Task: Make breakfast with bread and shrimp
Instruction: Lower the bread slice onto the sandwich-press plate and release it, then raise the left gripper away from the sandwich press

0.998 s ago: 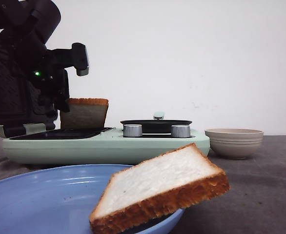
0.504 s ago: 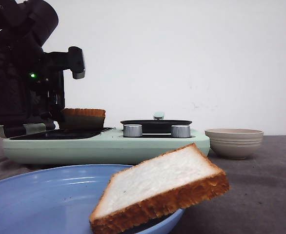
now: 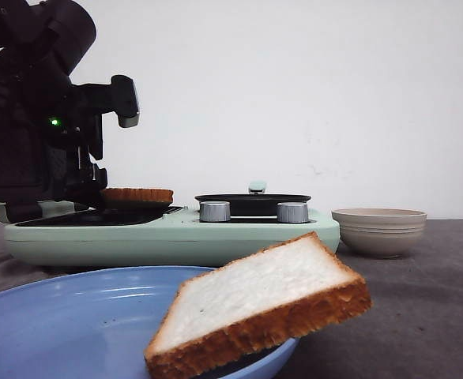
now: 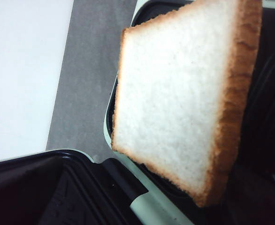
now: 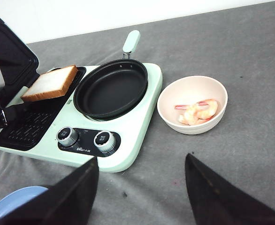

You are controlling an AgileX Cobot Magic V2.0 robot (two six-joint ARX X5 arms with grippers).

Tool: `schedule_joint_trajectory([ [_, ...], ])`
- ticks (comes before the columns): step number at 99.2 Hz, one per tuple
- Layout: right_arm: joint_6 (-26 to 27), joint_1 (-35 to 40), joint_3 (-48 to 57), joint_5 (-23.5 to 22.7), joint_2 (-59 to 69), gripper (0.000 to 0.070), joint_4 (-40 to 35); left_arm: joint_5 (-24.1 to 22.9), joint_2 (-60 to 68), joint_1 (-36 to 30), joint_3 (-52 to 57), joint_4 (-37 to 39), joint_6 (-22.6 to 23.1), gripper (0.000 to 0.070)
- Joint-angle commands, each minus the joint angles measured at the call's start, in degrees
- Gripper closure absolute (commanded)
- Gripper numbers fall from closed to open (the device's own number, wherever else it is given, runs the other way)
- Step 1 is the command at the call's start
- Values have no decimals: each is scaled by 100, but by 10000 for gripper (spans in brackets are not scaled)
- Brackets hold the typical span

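Two bread slices: one leans on the blue plate's rim at 3 o'clock, other sits low over the grill plate beside the left gripper. Left jaws hidden behind arm, can't tell grip. Right gripper jaws wide, holding nothing. Grey cloth tabletop, white wall behind. Vs 1 s ago, far slice went from tilted to nearly flat. Shrimp in bowl, 3 o'clock of pan.

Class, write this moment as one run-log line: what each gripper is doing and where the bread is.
left gripper: grip not visible, slice over grill plate | right gripper: open, empty | second slice: on blue plate rim | shrimp: in bowl
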Motion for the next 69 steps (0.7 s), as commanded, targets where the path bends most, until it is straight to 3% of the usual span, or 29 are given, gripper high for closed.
schedule_joint_trajectory([
  [1,-48,4,87,-11,15,340,52,-9,-70,-28,149,66,-195,70],
  [20,-48,4,87,-11,15,340,52,-4,-321,-44,149,-66,-422,70],
  [69,-48,4,87,-11,15,340,52,66,-568,-50,149,-555,-494,69],
])
